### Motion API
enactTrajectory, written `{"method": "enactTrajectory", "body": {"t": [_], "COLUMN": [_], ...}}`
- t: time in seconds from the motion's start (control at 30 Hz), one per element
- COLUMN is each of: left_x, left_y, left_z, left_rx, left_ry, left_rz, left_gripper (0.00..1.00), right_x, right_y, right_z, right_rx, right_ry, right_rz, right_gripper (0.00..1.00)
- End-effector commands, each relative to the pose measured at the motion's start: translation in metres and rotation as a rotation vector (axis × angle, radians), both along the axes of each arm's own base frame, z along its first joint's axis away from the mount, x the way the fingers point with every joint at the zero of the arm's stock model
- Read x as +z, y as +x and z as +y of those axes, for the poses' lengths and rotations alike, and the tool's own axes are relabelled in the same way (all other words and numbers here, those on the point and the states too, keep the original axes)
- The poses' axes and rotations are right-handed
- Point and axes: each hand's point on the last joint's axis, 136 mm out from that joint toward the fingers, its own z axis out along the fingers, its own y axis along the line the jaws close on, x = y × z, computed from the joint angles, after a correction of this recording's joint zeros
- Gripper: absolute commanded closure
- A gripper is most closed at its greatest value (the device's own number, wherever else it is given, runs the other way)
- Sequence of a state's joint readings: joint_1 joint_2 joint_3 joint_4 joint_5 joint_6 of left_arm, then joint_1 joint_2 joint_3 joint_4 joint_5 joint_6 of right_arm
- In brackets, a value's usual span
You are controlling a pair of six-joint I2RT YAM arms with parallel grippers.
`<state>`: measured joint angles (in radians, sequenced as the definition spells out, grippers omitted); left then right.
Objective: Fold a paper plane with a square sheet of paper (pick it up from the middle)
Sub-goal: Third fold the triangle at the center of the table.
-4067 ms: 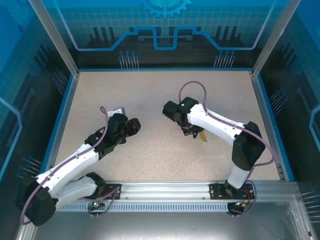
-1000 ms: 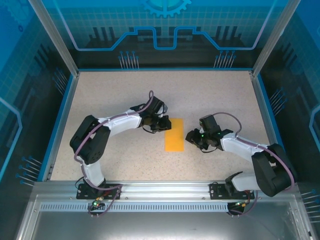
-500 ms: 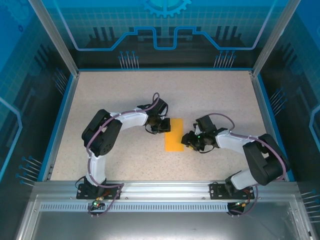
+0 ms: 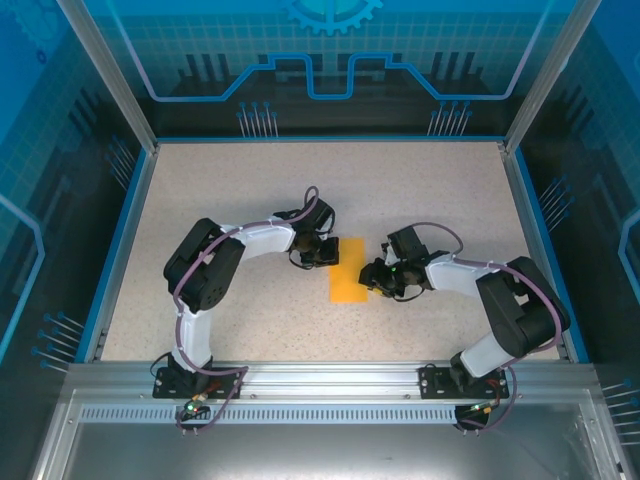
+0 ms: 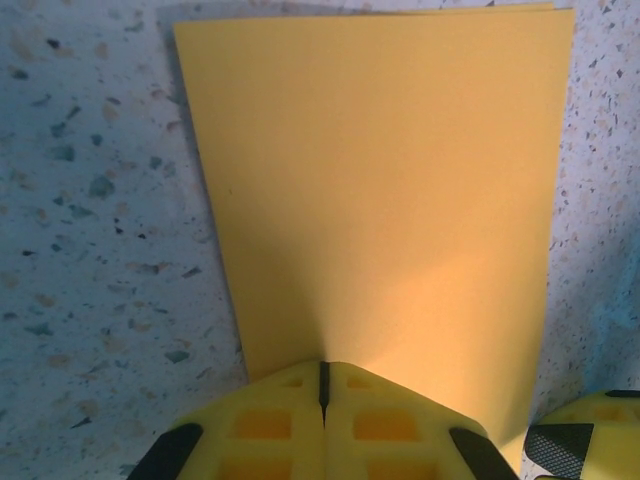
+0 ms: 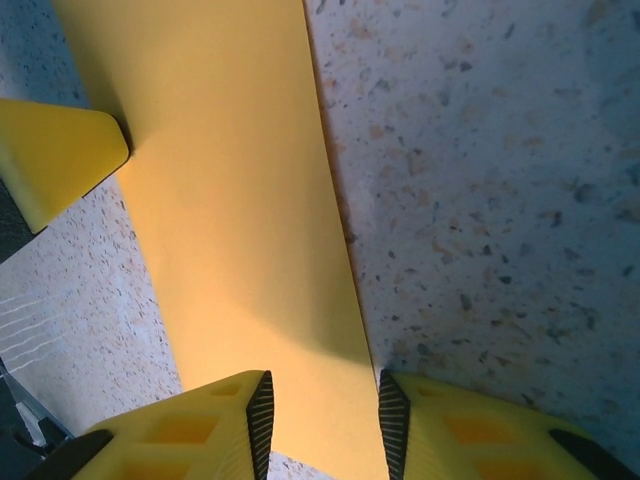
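The square sheet of paper [image 4: 348, 272] lies flat on the speckled table, folded into a narrow orange-yellow rectangle. My left gripper [image 4: 322, 252] is at its left side. In the left wrist view its yellow jaws [image 5: 323, 368] are shut tip to tip and rest on top of the paper [image 5: 380, 180]; nothing is pinched between them. My right gripper [image 4: 374, 280] sits at the paper's right edge. In the right wrist view it [image 6: 322, 420] is open, one finger over the paper [image 6: 230, 220] and the other over bare table. No paper plane shape is formed.
The speckled tabletop [image 4: 240, 190] is bounded by a blue rim [image 4: 128, 230] and aluminium posts. A yellow fingertip of the left gripper [image 6: 55, 160] touches the paper in the right wrist view. Both arms meet near the table's middle.
The left gripper drew in onto the paper's left side and shut fully. The right gripper slid left up to the paper's right edge. The paper has moved left to near the table's middle.
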<state>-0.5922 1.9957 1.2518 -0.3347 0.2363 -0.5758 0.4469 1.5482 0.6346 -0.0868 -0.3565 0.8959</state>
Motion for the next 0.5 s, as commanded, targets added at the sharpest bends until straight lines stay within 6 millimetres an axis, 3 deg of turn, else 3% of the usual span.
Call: {"method": "enactTrajectory", "body": {"t": [0.0,0.13,0.27,0.47], "left_x": [-0.035,-0.038,-0.039,-0.038], "left_y": [-0.021,-0.023,-0.025,-0.026], "left_z": [0.023,0.023,0.024,0.024], "left_rx": [0.000,-0.002,0.002,0.004], "left_ry": [0.096,0.095,0.095,0.092], "left_rz": [0.090,0.098,0.106,0.105], "left_gripper": [0.94,0.94,0.94,0.93], "right_x": [-0.001,0.001,0.015,0.020], "right_y": [-0.001,-0.002,0.000,0.005], "right_z": [0.009,0.010,0.022,0.021], "right_rx": [0.035,0.037,0.056,0.062], "right_ry": [0.017,0.033,0.108,0.080], "right_rz": [0.003,0.001,-0.031,-0.043], "right_gripper": [0.63,0.64,0.65,0.65]}}
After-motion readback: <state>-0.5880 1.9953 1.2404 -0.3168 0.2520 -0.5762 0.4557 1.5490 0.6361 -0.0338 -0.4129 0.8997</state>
